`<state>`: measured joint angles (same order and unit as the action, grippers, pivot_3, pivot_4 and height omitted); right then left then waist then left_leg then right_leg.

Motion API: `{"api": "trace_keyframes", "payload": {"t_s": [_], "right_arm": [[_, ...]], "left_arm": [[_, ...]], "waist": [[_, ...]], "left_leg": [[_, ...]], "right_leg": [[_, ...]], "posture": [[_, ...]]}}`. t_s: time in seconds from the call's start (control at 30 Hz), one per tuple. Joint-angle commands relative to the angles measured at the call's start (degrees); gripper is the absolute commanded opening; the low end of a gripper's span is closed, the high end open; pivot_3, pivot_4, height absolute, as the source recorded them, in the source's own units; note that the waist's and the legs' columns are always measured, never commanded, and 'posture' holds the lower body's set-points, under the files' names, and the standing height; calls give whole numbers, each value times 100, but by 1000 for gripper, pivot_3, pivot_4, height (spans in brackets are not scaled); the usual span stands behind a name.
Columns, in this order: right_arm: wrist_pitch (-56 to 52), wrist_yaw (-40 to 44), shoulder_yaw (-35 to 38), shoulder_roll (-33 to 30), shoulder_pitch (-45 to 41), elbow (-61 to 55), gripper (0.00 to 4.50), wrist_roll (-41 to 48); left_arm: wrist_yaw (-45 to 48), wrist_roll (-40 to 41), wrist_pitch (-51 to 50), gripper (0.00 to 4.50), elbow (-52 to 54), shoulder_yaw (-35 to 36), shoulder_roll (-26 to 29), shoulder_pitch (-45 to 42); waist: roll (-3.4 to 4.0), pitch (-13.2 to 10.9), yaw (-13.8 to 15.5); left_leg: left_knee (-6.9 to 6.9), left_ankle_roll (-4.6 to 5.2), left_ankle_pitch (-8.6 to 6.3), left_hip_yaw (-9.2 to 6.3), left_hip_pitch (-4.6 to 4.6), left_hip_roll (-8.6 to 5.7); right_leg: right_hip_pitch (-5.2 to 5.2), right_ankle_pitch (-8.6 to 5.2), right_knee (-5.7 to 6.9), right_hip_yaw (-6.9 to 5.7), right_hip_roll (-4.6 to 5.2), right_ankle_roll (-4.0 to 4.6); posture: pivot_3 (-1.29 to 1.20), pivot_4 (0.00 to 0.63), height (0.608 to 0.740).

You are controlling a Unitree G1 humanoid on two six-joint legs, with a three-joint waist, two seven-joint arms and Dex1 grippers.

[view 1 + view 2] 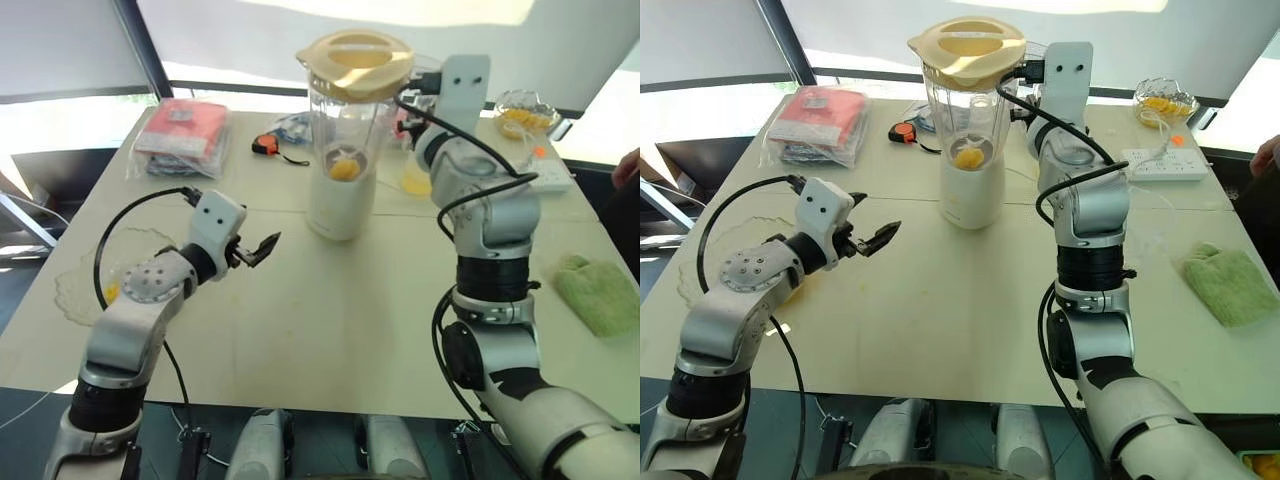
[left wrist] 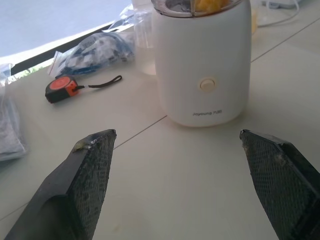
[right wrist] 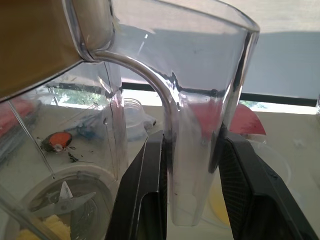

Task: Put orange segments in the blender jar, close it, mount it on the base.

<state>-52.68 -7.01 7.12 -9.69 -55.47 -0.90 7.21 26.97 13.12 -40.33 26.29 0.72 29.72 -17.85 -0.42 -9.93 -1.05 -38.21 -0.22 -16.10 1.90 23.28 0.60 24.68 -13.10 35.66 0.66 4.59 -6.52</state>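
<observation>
Lidded blender jar (image 1: 968, 110) seated on the base (image 1: 971, 195), far centre of the table (image 1: 970, 320).
The clear handle is clamped by the right gripper (image 3: 195, 175); orange segments (image 1: 968, 157) are seen inside; the left gripper (image 2: 192, 175) is spread wide, empty, nearer left.

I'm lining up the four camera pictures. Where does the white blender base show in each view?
Left eye view: the base stands at upper centre, under the blender jar.
Right eye view: upper centre, just left of the right arm.
Left wrist view: upper right of centre, beyond the open left gripper.
Right wrist view: lower left corner, seen through the jar.
Shared landmark: the orange tape measure.
</observation>
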Motion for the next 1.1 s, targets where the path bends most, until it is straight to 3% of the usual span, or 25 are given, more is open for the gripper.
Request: {"api": "trace_keyframes", "payload": {"t_s": [0.03, 0.5, 0.73, 0.93, 1.1], "right_arm": [[-200, 136, -86, 63, 113, 109, 882, 10], [-135, 194, 68, 192, -105, 659, 882, 33], [175, 253, -104, 70, -91, 734, 4350, -159], [493, 715, -751, -559, 826, 67, 4437, -588], [894, 1316, -832, -966, 2231, -1251, 4437, -507]], "left_arm": [[11, 1, 146, 4124, 33, -5, -12, -91], [-7, 239, 213, 4124, -173, 221, -260, -218], [-74, 332, 141, 4172, -273, 257, -322, -323], [-50, 399, 160, 4172, -226, 281, -325, -168], [135, 534, 279, 4172, -158, 410, -210, 308]], "waist": [[0, 0, -3], [-8, 5, -19], [-8, 2, -18], [-10, 3, -6], [-10, 2, 3]], "left_leg": [[0, 0, 0, 0, -2, 0], [-1, 0, 1, -3, -22, 0], [-2, -4, 4, -2, -17, 0], [1, -5, 4, -6, -9, -1], [1, -5, 4, -8, -2, 0]], "right_leg": [[0, 0, 2, 0, 0, 0], [-9, -3, 26, 1, -3, 4], [-2, -3, 32, 3, -4, 5], [1, -3, 24, 1, -4, 5], [2, -3, 16, 1, -1, 5]], "posture": [[0, 150, 740], [0, 150, 740], [0, 150, 740], [0, 150, 740], [0, 150, 740]]}}
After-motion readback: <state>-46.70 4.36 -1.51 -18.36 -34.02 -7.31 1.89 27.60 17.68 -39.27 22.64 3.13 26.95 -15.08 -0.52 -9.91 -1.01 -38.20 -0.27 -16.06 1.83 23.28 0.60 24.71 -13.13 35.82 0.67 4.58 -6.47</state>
